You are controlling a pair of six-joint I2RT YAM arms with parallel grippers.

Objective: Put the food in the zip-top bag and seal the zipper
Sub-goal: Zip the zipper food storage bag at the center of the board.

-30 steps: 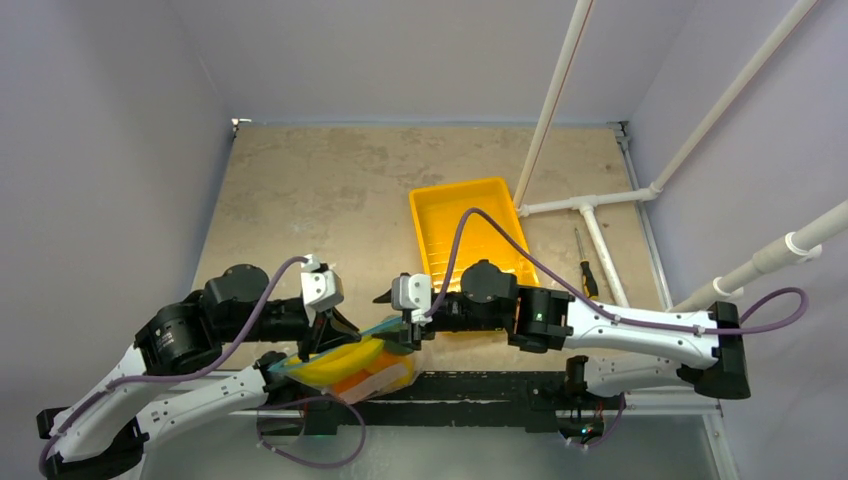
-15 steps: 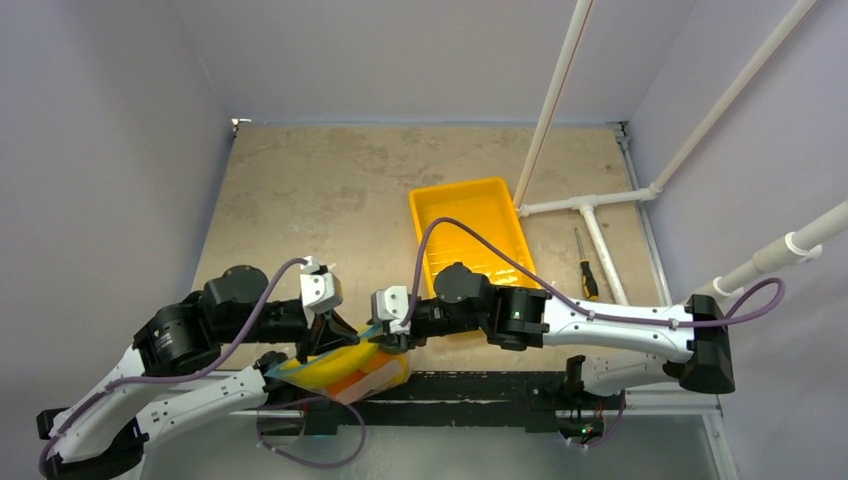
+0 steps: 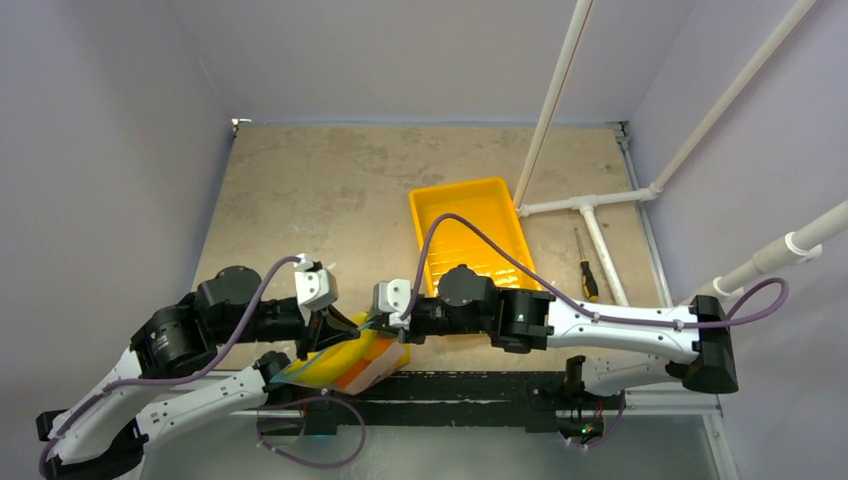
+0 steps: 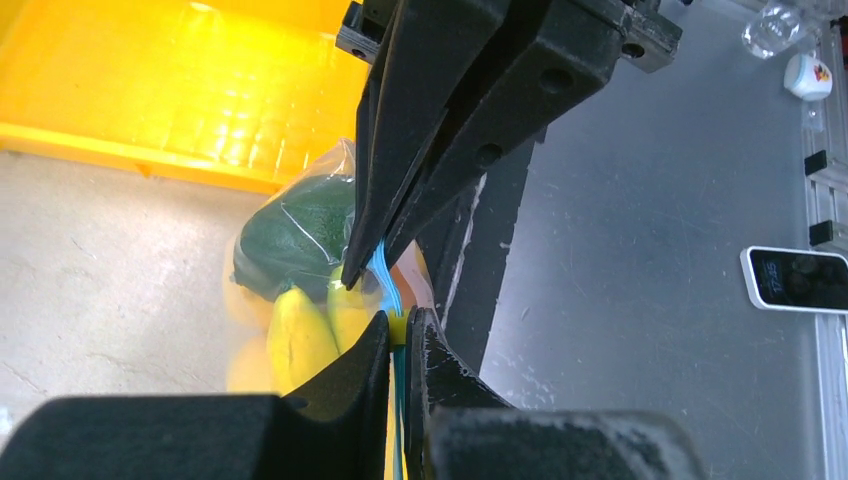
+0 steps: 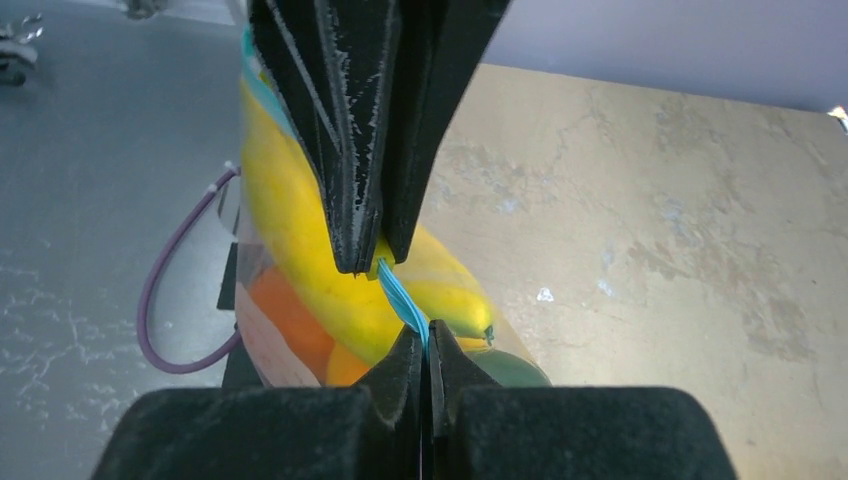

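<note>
The clear zip-top bag (image 3: 352,364) hangs at the table's near edge between my two grippers, holding the food: a yellow banana (image 5: 300,230), an orange fruit (image 5: 285,320) and a dark green fruit (image 4: 295,235). My left gripper (image 4: 398,325) is shut on the teal-blue zipper (image 4: 385,285) at a small yellow tab. My right gripper (image 5: 428,335) is shut on the same zipper (image 5: 400,295) a short way along it. The two sets of fingertips nearly face each other, with a short twisted length of strip between them. In the top view the grippers meet above the bag (image 3: 362,325).
The yellow tray (image 3: 470,205) lies behind the right arm. A screwdriver (image 3: 583,268) and white pipes (image 3: 600,240) are at the right. Beyond the table's near edge is a grey metal surface with a phone (image 4: 797,280) on it.
My right gripper has come down a little to the zipper beside the left gripper and gone from open to shut on it. The left gripper has kept its grip, and the bag shifted slightly left.
</note>
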